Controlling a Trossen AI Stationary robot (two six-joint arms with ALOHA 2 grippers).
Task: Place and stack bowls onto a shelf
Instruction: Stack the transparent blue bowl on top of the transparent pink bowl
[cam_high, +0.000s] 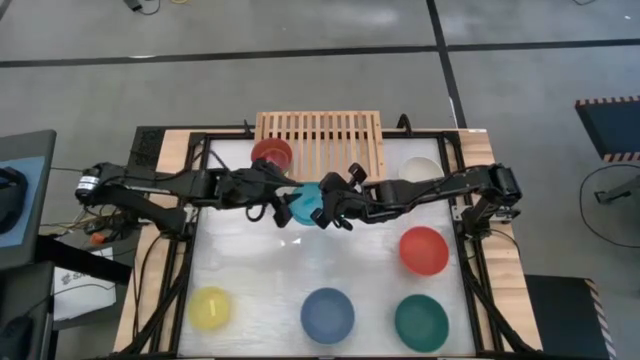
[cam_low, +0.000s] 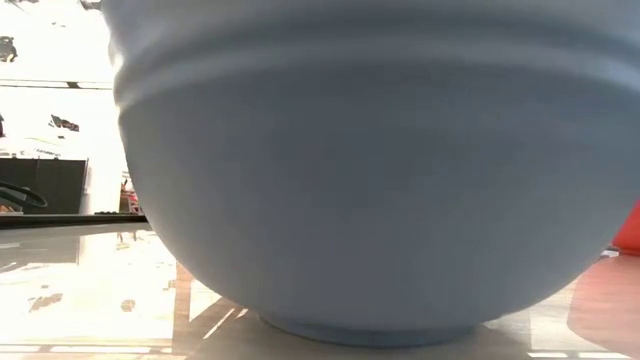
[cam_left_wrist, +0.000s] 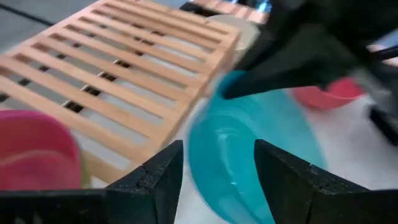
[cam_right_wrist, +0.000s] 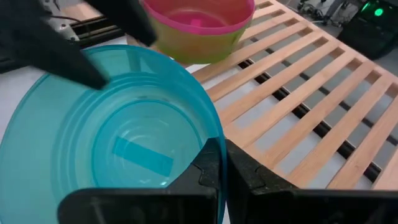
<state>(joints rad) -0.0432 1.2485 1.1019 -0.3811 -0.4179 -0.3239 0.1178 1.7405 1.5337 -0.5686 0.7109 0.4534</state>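
The right end effector (cam_right_wrist: 221, 180) is pinched on the rim of the cyan bowl (cam_high: 305, 203), one finger inside and one outside, holding it tilted just in front of the wooden shelf (cam_high: 335, 140). The left end effector (cam_left_wrist: 217, 180) sits close on the bowl's other side, its fingers spread and gripping nothing.

Likely risks: a thin rim pinch on smooth plastic could let the bowl swivel or slip out. The two arms are crowded together and could knock each other. The bowl could also catch the shelf's front edge as it goes on.

The cyan bowl is small, glossy and translucent, with stepped rings inside and a rectangular mark on its floor. A pink bowl nested in a lime green bowl (cam_right_wrist: 199, 28) rests on the shelf's left part, near the cyan one.
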